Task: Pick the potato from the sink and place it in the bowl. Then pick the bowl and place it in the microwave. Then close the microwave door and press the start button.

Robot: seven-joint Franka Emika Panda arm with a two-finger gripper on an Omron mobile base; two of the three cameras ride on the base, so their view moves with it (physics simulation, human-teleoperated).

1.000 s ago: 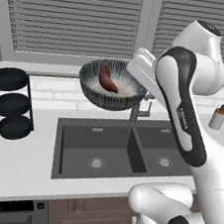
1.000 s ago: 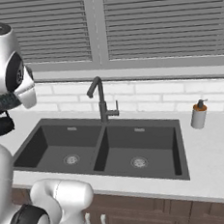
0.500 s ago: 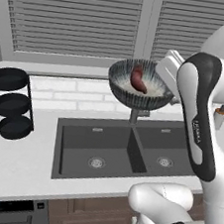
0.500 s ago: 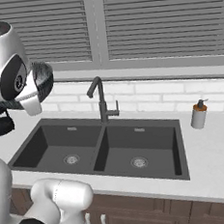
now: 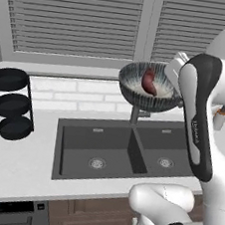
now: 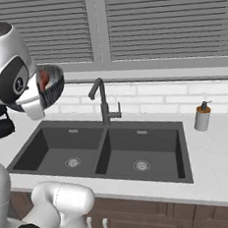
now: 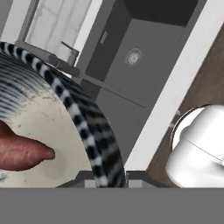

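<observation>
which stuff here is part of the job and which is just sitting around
Job: bowl with the potato inside, held up by the gripper on its rim; sink below.
Lying about: black tiered rack, soap dispenser, faucet.

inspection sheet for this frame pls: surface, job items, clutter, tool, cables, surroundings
Surface: white counter around a dark double sink; both basins bare.
Job items: bowl held in the air above the sink and faucet, tilted; potato lies inside it. Microwave: nothing seen.
Clutter: black tiered rack at the counter's left; soap bottle to the right of the sink.
Tool: tool clamped on the bowl's rim, one finger inside, one outside.
Cables: nothing seen.
Surroundings: closed window blinds above a white tile backsplash; brown cabinets below.
</observation>
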